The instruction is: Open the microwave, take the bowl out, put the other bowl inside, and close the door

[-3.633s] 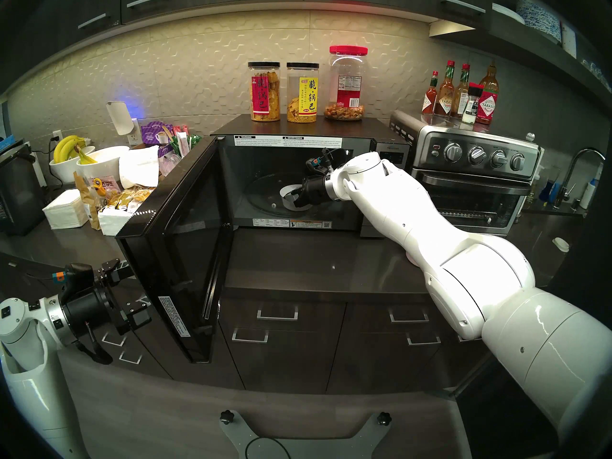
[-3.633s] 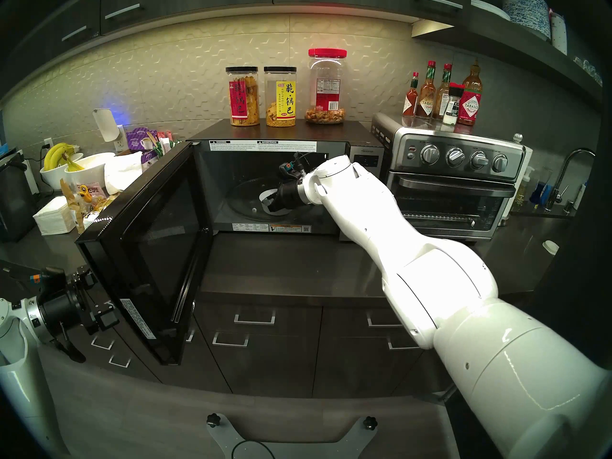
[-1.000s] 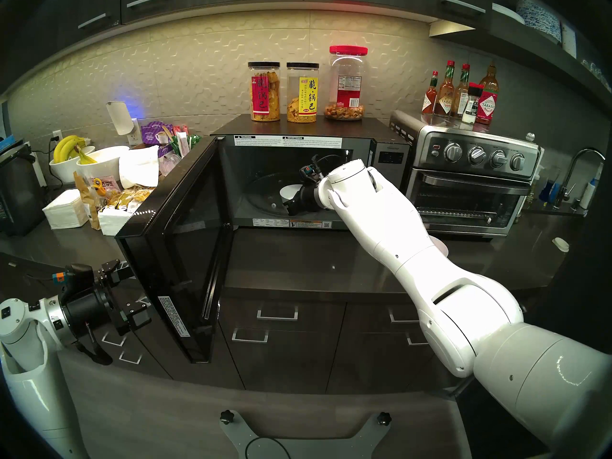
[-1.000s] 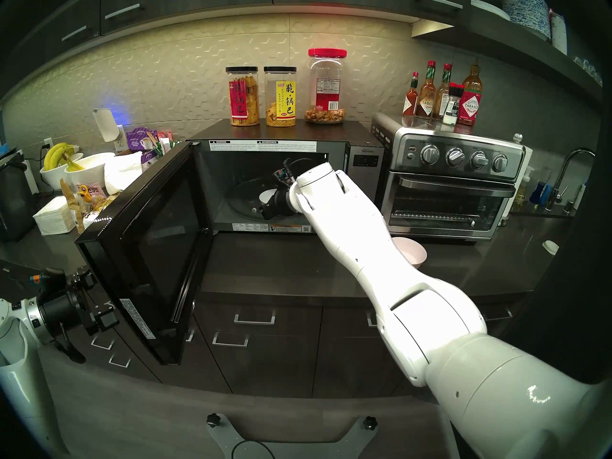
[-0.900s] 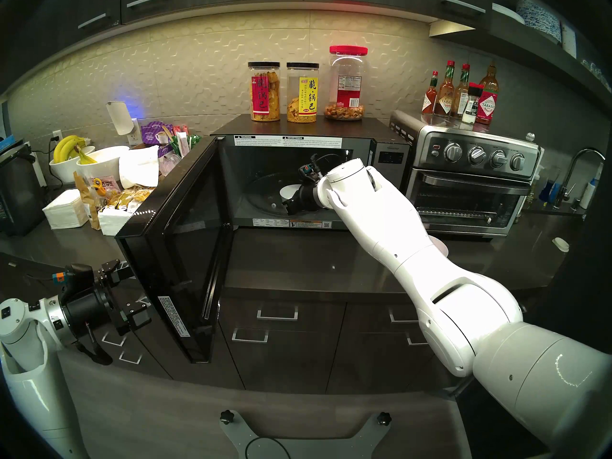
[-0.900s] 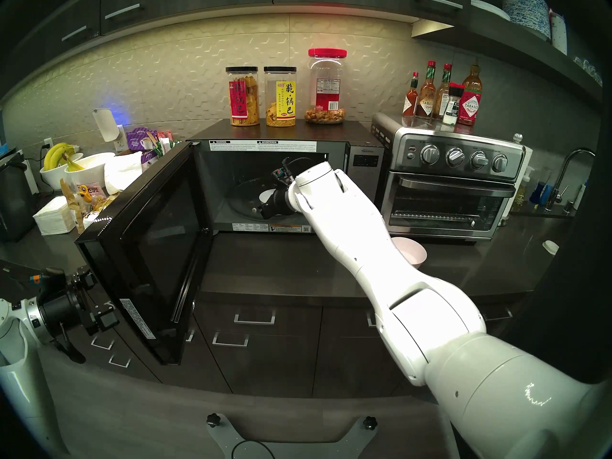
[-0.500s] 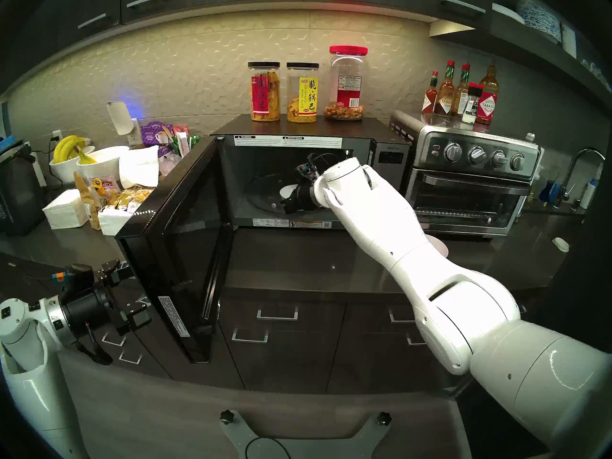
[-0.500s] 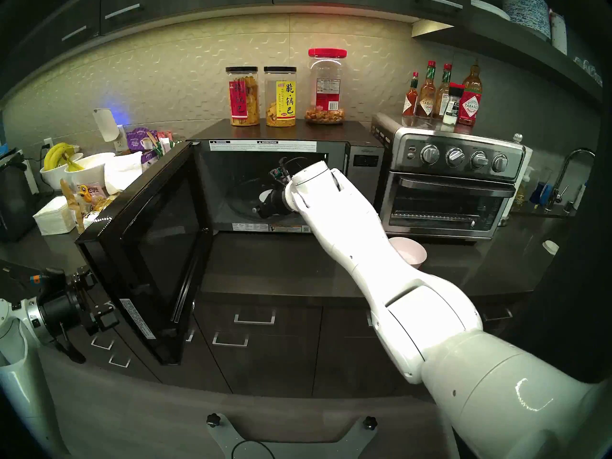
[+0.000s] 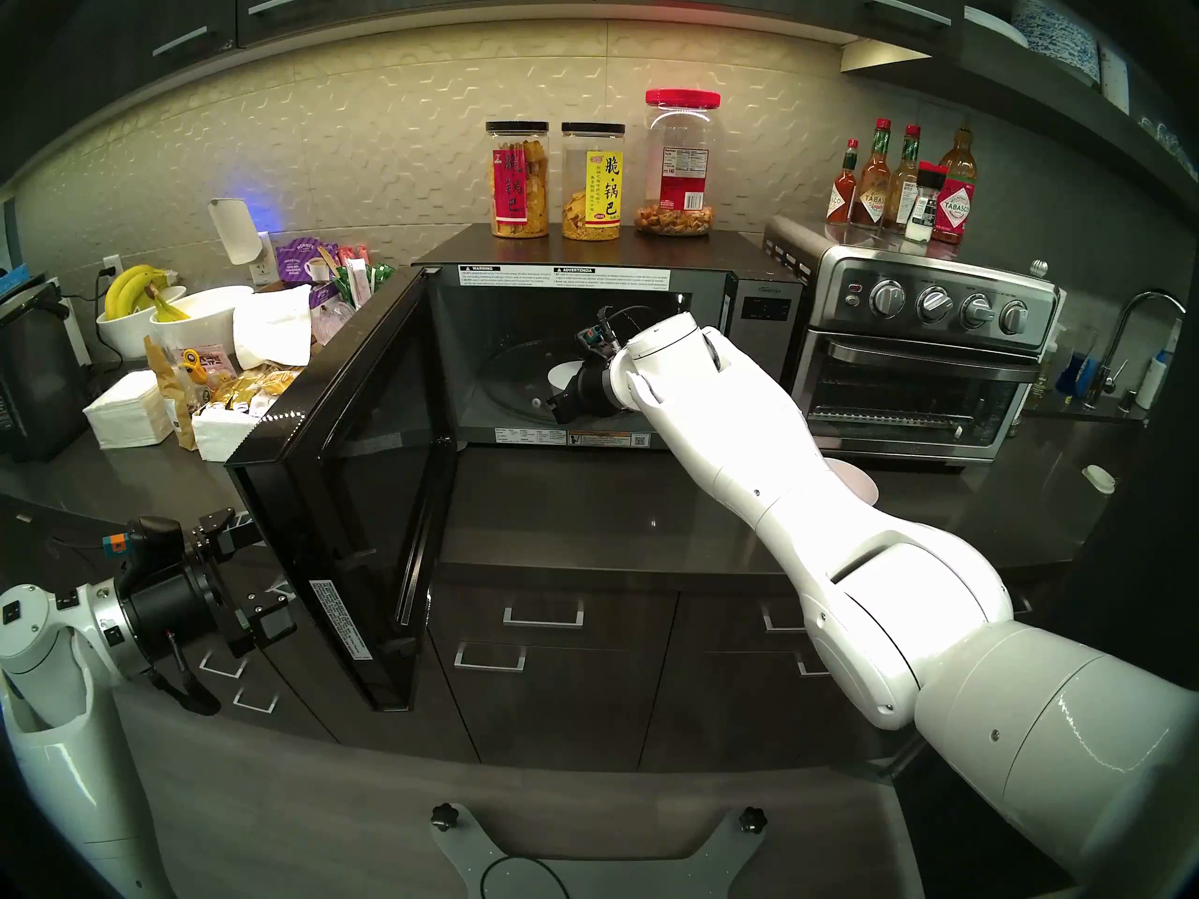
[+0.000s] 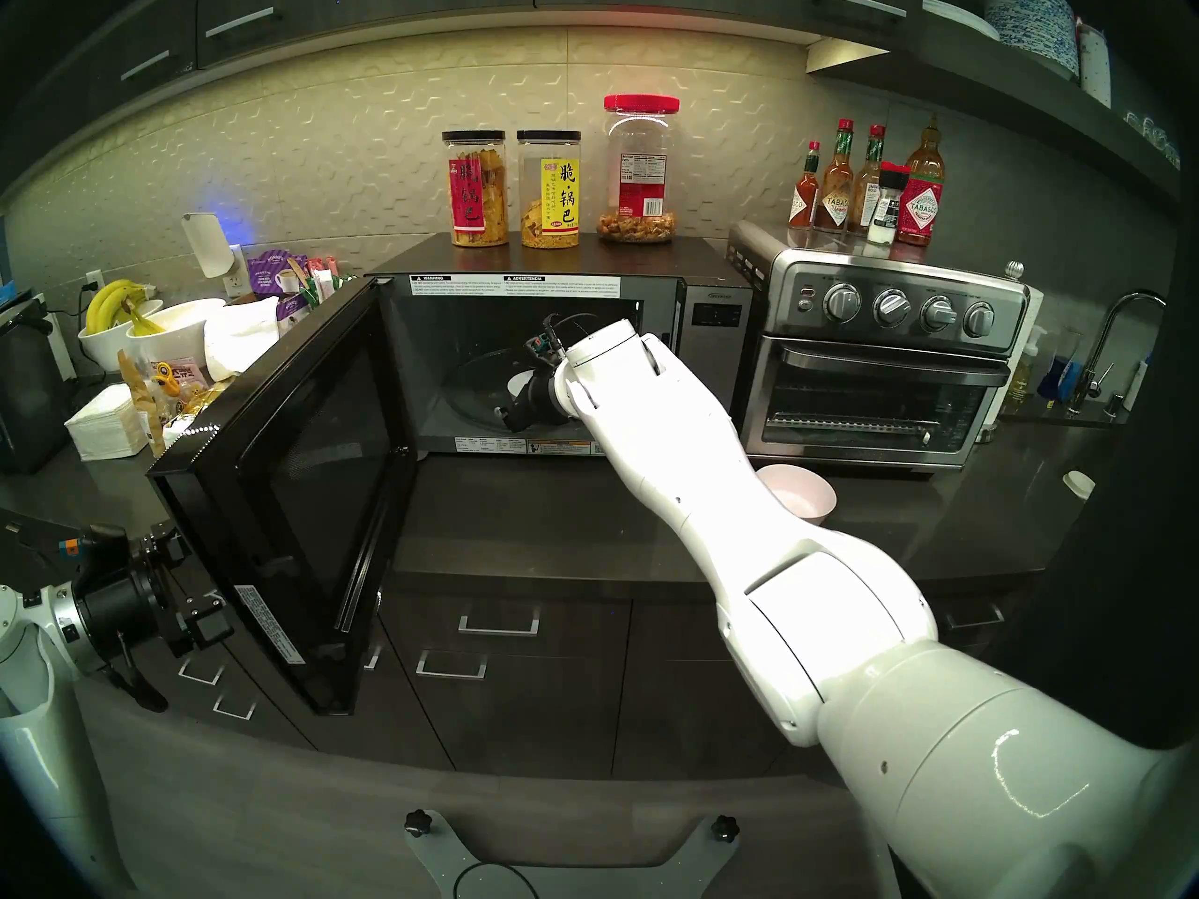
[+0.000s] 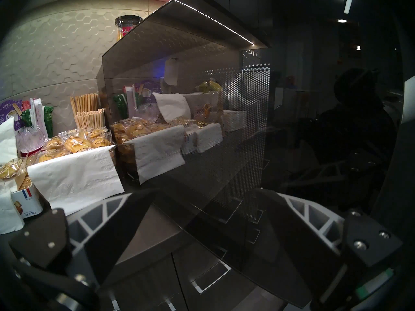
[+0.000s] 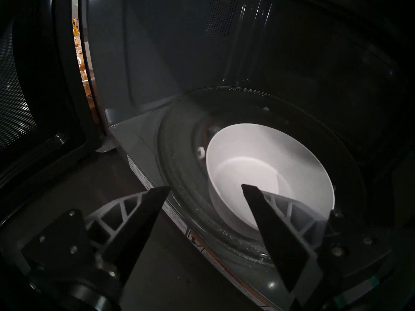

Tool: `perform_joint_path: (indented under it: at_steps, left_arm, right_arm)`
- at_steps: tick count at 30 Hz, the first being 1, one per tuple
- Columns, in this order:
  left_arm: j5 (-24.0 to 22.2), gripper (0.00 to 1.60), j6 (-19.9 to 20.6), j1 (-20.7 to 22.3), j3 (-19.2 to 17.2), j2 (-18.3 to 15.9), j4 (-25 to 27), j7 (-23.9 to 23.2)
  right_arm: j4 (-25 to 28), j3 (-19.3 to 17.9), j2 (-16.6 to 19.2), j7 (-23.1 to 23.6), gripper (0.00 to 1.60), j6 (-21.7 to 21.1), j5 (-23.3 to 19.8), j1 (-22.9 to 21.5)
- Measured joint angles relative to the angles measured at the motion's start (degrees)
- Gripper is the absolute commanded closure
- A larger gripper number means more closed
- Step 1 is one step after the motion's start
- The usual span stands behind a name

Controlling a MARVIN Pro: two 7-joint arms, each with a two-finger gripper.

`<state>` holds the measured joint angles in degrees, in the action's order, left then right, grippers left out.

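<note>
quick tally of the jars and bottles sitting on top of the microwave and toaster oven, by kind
Black-lidded snack jars: 2, red label and yellow label, on the microwave
Red-lidded clear jar: 1, also on the microwave
Sauce bottles: 4, on the toaster oven
Spice shaker, red and black cap: 1, with the sauces
Total: 8

The door [image 9: 363,489] is glossy black glass with a fine perforated metal mesh behind it. A clear glass turntable [image 12: 247,234] lies in the microwave [image 9: 603,255], whose inner walls are smooth grey. The bowl [image 12: 258,155] looks matt white, smooth. The surface [image 9: 584,508] is dark, polished, faintly reflective. The toaster oven [image 9: 921,353] is brushed steel. Napkins [image 11: 74,180] are embossed white paper
</note>
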<state>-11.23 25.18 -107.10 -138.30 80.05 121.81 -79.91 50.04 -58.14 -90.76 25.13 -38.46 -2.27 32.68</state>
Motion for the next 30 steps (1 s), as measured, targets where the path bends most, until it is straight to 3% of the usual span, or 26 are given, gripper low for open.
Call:
perform_joint_path:
  at_steps: [4,13,16,18,19,30]
  left_arm:
    - [0.0,0.0,0.0,0.0,0.0,0.0,0.0,0.0]
    - [0.0,0.0,0.0,0.0,0.0,0.0,0.0,0.0]
    - [0.0,0.0,0.0,0.0,0.0,0.0,0.0,0.0]
    - [0.0,0.0,0.0,0.0,0.0,0.0,0.0,0.0]
    - [0.0,0.0,0.0,0.0,0.0,0.0,0.0,0.0]
    - [0.0,0.0,0.0,0.0,0.0,0.0,0.0,0.0]
  right_arm:
    - [-0.69,0.0,-0.26,-0.18,0.95,0.3,0.12,-0.19]
    - [-0.98,0.0,-0.63,-0.55,0.99,0.75,0.38,-0.27]
    - [-0.98,0.0,-0.69,-0.65,1.15,0.88,0.5,-0.27]
    - [-0.94,0.0,-0.7,-0.68,1.34,0.96,0.55,-0.27]
    - [-0.74,0.0,-0.7,-0.73,1.6,1.06,0.63,-0.26]
    - [2.28,-0.31,-0.05,-0.16,1.6,0.89,0.67,0.28]
